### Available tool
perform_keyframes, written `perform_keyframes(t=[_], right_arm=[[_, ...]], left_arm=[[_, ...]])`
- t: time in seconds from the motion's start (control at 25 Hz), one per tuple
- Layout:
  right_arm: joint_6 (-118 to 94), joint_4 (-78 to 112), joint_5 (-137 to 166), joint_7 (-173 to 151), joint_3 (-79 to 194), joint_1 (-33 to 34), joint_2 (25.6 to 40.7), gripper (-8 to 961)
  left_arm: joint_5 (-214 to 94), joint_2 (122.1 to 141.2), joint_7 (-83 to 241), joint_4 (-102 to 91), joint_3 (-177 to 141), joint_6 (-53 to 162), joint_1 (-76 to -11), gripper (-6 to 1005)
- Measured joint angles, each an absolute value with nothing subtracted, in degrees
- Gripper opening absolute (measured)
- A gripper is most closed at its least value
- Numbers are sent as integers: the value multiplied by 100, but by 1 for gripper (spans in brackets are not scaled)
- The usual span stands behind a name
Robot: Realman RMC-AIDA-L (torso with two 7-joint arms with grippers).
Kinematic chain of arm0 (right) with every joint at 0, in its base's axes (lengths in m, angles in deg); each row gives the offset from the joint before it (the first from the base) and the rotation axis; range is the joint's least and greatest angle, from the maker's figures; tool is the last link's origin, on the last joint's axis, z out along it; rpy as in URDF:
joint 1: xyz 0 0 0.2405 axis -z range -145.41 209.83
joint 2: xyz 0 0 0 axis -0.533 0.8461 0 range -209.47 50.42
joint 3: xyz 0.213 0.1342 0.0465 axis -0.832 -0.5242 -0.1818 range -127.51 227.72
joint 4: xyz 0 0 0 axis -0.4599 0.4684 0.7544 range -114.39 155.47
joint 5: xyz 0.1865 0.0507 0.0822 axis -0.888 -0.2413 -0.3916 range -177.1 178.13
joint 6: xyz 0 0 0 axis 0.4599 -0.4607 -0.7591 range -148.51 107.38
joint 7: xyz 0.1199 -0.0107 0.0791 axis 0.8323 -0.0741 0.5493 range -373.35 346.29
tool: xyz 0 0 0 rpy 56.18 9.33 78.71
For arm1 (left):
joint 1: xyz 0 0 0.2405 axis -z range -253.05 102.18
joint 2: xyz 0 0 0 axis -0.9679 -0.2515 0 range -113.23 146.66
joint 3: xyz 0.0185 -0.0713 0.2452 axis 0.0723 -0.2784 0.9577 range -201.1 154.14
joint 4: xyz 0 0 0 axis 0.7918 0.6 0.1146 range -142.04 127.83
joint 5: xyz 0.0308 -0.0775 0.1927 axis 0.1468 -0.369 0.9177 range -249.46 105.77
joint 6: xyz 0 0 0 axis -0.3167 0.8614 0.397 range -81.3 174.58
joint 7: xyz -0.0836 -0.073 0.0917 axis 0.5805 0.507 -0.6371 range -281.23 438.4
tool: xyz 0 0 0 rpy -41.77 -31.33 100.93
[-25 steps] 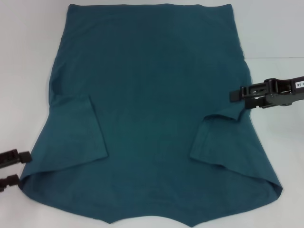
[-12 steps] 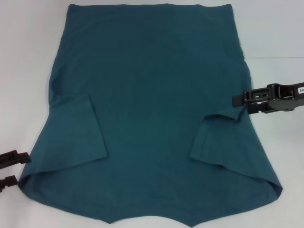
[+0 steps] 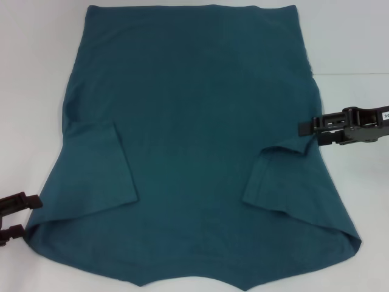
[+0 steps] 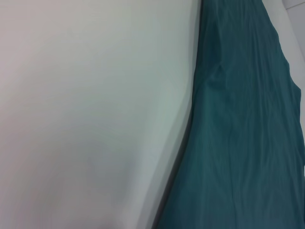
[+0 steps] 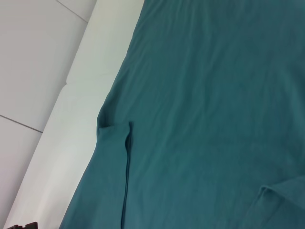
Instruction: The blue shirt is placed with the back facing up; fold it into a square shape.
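The blue shirt (image 3: 194, 121) lies flat on the white table (image 3: 30, 91), plain side up, with both sleeves folded in over the body and its hem at the far end. My right gripper (image 3: 309, 132) hovers open at the shirt's right edge, level with the folded right sleeve (image 3: 279, 176). Open too, my left gripper (image 3: 17, 216) sits by the near left corner, just outside the cloth. The left wrist view shows the shirt (image 4: 238, 143) beside bare table. The right wrist view looks across the shirt (image 5: 200, 95) to a sleeve fold.
White tabletop (image 3: 352, 42) borders the shirt on both sides. A seam line (image 3: 352, 73) crosses the surface at the right. The near edge of the shirt lies just inside the head view.
My right gripper has shifted slightly toward me and to the right along the shirt's edge. The left gripper and the shirt have barely moved.
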State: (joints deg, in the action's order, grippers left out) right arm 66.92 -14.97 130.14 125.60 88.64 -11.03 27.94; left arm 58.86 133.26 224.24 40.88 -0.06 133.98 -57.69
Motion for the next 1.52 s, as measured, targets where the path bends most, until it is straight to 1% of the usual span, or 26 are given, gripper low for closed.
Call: perform_keyframes(t=[0.6, 0.96, 1.52], right_arm=[[6653, -1497, 13007, 12559, 8824, -1094, 2779, 852], [6653, -1497, 13006, 12560, 8823, -1091, 2775, 854], [6698, -1497, 13006, 12505, 8809, -1036, 2770, 853]], left_arm=[[5894, 13325, 22465, 3984, -21, 13329, -5789, 919], [5894, 13293, 22471, 3788, 104, 13329, -5745, 918], [5894, 13316, 22489, 3561, 440, 13319, -5311, 918]])
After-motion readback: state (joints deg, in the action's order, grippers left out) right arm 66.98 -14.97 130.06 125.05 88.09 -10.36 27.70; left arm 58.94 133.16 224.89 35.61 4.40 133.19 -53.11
